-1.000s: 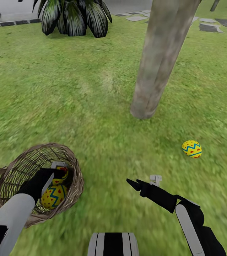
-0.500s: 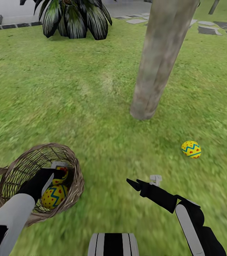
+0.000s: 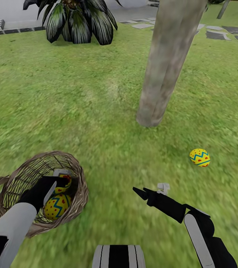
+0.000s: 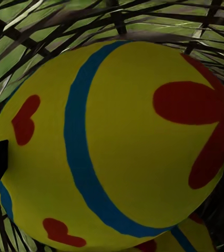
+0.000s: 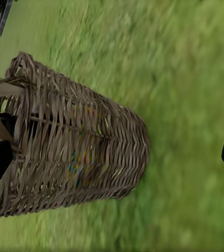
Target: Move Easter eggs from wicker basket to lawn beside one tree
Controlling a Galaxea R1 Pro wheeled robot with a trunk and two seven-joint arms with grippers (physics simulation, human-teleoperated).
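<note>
The wicker basket [image 3: 82, 186] sits on the lawn [image 3: 78, 104] at the lower left, with two Easter eggs in it. My left gripper [image 3: 63, 180] reaches into the basket, open, its fingers on either side of the upper egg [image 4: 128, 142], which is half hidden in the head view. The lower egg [image 3: 57, 206] lies just beside it. A third egg [image 3: 199, 157] rests on the grass to the right of the tree [image 3: 163, 74] trunk's base. My right gripper [image 3: 151, 190] hovers open and holding nothing over the grass, right of the basket [image 5: 75, 152].
A dark spiky-leaved plant [image 3: 76, 20] stands at the far edge of the grass. Grey paving stones [image 3: 223, 33] lie at the back right. Open grass stretches between the basket and the trunk.
The head view has shifted slightly, so the background sits a little lower. Neither arm nor any egg has moved on the ground.
</note>
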